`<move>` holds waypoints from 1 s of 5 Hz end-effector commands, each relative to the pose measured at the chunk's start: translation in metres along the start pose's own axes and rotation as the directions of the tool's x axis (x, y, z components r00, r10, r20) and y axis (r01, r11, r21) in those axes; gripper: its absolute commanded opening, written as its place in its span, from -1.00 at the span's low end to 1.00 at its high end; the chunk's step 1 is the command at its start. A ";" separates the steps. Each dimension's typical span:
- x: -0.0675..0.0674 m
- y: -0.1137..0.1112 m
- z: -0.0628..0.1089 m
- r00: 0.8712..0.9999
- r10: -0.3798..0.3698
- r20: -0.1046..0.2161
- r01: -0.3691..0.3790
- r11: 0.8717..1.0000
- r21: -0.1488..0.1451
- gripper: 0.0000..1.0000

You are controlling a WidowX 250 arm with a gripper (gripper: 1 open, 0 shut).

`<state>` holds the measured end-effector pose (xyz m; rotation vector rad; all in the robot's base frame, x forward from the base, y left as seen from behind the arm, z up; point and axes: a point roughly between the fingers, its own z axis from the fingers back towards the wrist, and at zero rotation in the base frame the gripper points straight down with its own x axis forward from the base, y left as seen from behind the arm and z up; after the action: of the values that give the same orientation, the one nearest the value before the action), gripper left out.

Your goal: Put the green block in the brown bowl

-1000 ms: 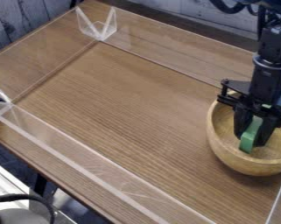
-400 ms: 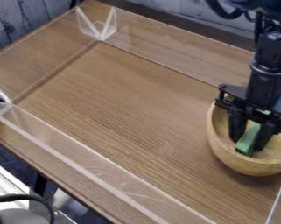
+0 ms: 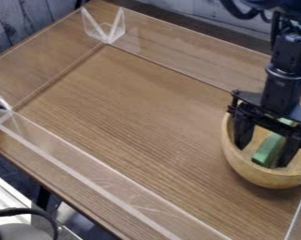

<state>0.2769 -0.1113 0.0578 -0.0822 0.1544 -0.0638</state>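
Camera view, the only one I have: my gripper (image 3: pixel 273 142) has just let go. A second ago the fingers were pinched tight on the block (image 3: pixel 272 146), holding it nearly upright inside the bowl (image 3: pixel 242 161); in the frame between, they were already opening and it had tipped to a slant. Now the fingers stand spread wide, one on each side of the block, and the block has tipped over to a slant, leaning toward the bowl's far-right wall. I read it as released and lying inside the bowl, its lower end toward the bowl's floor, though the fingers hide part of it and I cannot tell whether one pad is touching it. If that reading holds, the placement itself is done, and what remains is to lift clear without snagging the block or dragging the bowl. Arm pose: the wrist hangs directly above the bowl, gripper pointing straight down, fingertips below the rim and inside the cavity. The arm has shifted a little down and to the left against the bowl across the three frames; the fingers moved too. The bowl sits where it was, at the right edge of the table (image 3: pixel 115 103).
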 end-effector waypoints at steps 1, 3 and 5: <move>0.006 0.000 0.034 0.995 0.006 0.098 -0.003 1.000 -0.028 1.00; 0.001 0.011 0.083 0.982 0.031 0.188 -0.022 0.999 -0.046 1.00; -0.011 0.057 0.132 0.966 0.077 0.248 -0.068 0.997 -0.045 1.00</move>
<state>0.2856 -0.0425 0.1629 -0.1124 -0.0183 0.0405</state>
